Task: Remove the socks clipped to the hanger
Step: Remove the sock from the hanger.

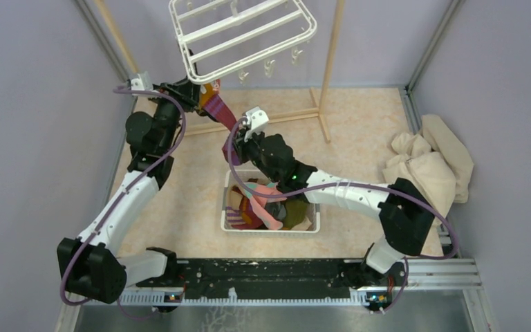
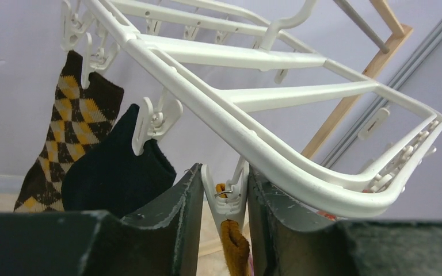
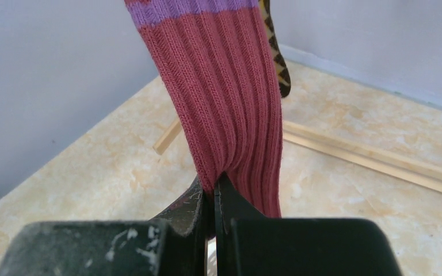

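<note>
Left tool (image 2: 225,178): right up under the hanger (image 2: 236,109) and closed in on one white clip (image 2: 227,198). There's a dark finger (image 2: 175,218) against each side, and the clip fills the narrow gap between them.
Clip: dangles from the hanger's near rim bar. A mustard sock edge (image 2: 234,247) pokes out of its lower end, between the fingers. Whether that edge belongs to the maroon sock, the wrist view doesn't settle.
Right tool (image 3: 214,192): pinched tight, jaws all but meeting, with a fold of the maroon sock (image 3: 224,98) caught between them. It sits below the hanger, lower than the left tool.
Maroon sock: ribbed and pulled straight up out of the right tool toward the hanger, with a purple band across it higher up. From above, it slants from beneath the hanger's front-left corner, where the left tool is, down to the right tool.
Black sock (image 2: 115,172): clipped to the hanger's rim, one clip along from the left tool's.
Argyle sock (image 2: 63,132): brown and yellow diamonds, clipped to the same rim beyond the black one, hanging free.
Basket (image 1: 225,211): white, on the worktop (image 1: 359,117) below the hanger and nearer the arm bases. Loose socks (image 1: 266,204) are heaped inside, pink and brownish among them.
Wooden pole (image 1: 332,55): upright, just beside the hanger's right edge in the overhead view.
Beige cloth heap (image 1: 429,166): on the worktop, well off to the right of the hanger.
</note>
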